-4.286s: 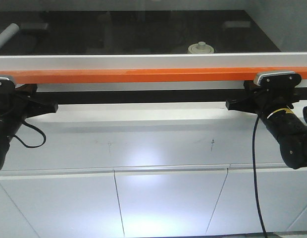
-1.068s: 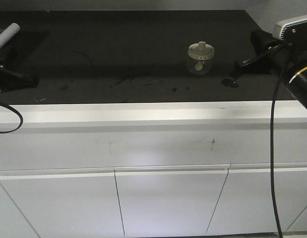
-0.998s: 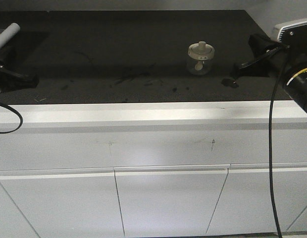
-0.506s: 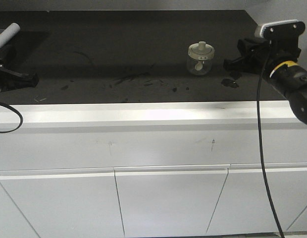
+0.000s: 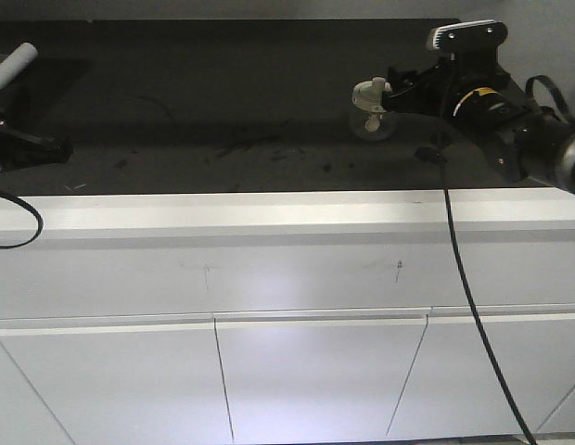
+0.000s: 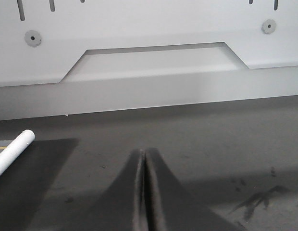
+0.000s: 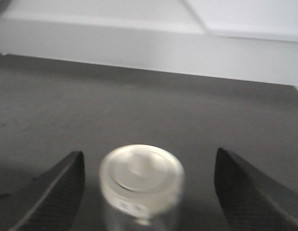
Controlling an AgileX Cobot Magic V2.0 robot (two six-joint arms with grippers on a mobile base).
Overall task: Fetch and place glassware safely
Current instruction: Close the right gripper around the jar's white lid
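The counter [image 5: 223,93] is matt black, marked with darker scuffs and smudges [image 5: 250,144] near its front. On it, the jar [image 5: 373,109] is clear glass under a cream-white lid [image 7: 142,171]. The right gripper [image 5: 399,88] is black, with a yellow band [image 5: 479,93] round the wrist and a silver-grey housing [image 5: 466,35] on top; a black cable [image 5: 464,278] hangs from it. The left gripper [image 6: 143,192] is black too. The tube [image 5: 13,67] is grey-white. The cabinet fronts [image 5: 315,371] are plain white, crossed by a pale grey stripe. The back wall [image 6: 149,43] is off-white.
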